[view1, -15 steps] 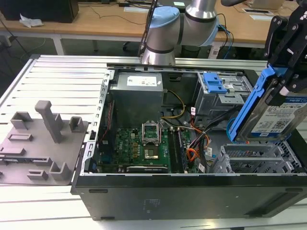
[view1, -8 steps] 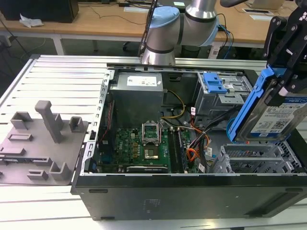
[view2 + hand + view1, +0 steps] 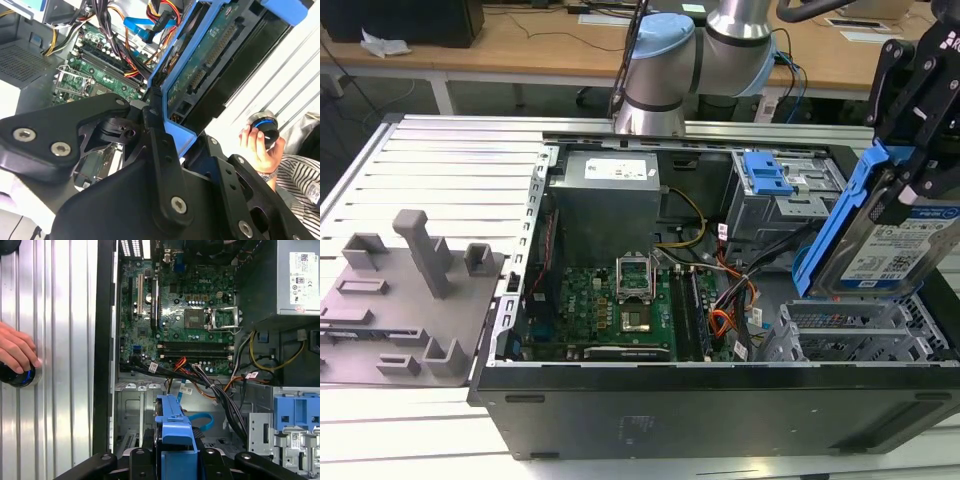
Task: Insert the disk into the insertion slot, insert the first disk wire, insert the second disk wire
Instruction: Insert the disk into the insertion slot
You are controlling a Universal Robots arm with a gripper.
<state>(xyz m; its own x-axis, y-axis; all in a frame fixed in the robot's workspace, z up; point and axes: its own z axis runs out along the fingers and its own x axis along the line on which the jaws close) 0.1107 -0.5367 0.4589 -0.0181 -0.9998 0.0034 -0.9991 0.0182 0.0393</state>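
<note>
I am working the first step. The gripper (image 3: 912, 178) is clenching the disk (image 3: 880, 235) by its blue carrier frame, and the drive is hanging almost upright, tilted, over the insertion slot (image 3: 850, 335) at the exterior view's right of the open computer case (image 3: 720, 400). Its lower edge is sitting just above the perforated cage. I think the two are apart, though the angle is hiding the gap.

The disk is not yet in, and I am judging neither wire plugged. In the first wrist view the second disk wire (image 3: 202, 420) is lying in a loose loop on the case floor near the carrier. A person's hand (image 3: 17, 352) is resting on a round knob (image 3: 20, 376) on the ribbed table (image 3: 450, 160), outside the case.

As I am reading it, the next move calls for straightening the drive's tilt and squaring the carrier with the low cage's mouth, not the taller cage (image 3: 767, 185) beside it. It also calls for keeping the blue loop and the black cable bundle (image 3: 225, 400) out from underneath.
</note>
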